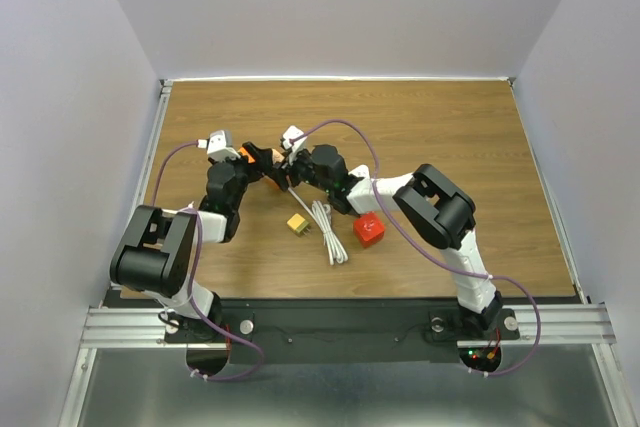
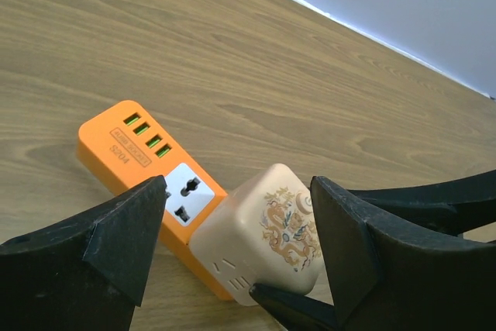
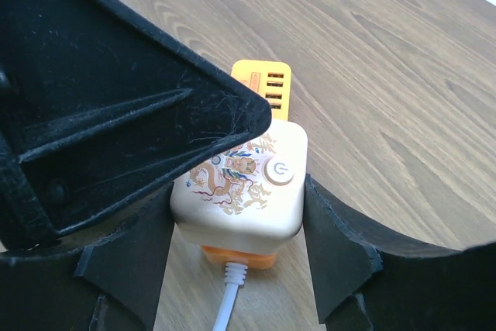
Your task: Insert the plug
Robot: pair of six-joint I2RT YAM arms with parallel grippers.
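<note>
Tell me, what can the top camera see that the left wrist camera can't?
Only the top camera shows the red cube and the little yellow block. Only the wrist cameras show the ports on the orange power strip and the golden pattern on the cream plug cube. All three show the wooden table and some of that orange strip.

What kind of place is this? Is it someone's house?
Probably a robot test bench, not a house. Two robot arms are bolted to a metal rail beside a wooden table, with plain walls boxing it in. Props include a cream cube adapter and an orange power strip.
</note>
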